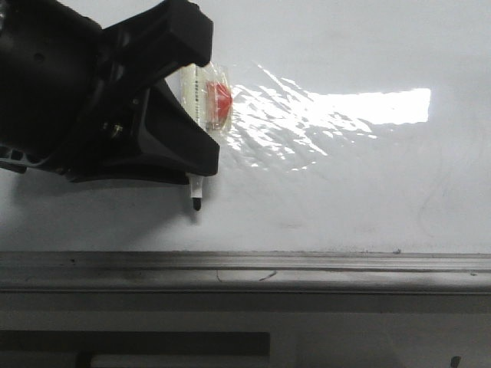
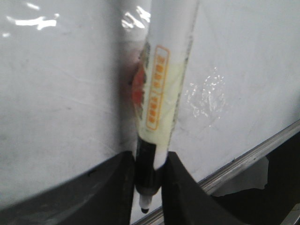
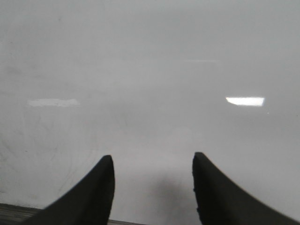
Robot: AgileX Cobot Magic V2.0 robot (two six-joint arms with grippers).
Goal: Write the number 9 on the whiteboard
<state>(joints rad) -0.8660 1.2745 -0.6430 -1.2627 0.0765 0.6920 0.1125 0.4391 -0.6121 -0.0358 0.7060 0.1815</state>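
My left gripper [image 1: 204, 106] is at the upper left of the front view, shut on a marker [image 1: 201, 93] with a white barrel and a red and orange label. The marker's black tip [image 1: 196, 204] points down at the whiteboard [image 1: 345, 184], just above its grey metal ledge [image 1: 307, 268]; I cannot tell whether it touches. In the left wrist view the marker [image 2: 161, 89] sits between the fingers of the left gripper [image 2: 149, 176], tip [image 2: 144, 209] past them. No number 9 shows on the board. My right gripper [image 3: 153, 161] is open and empty, facing the bare whiteboard [image 3: 150, 70].
A bright glare patch [image 1: 360, 107] lies across the middle of the board. A tiny dark mark [image 1: 397, 250] sits just above the ledge at the right. The ledge also shows in the left wrist view [image 2: 253, 157]. Below the ledge is a grey panel [image 1: 345, 337].
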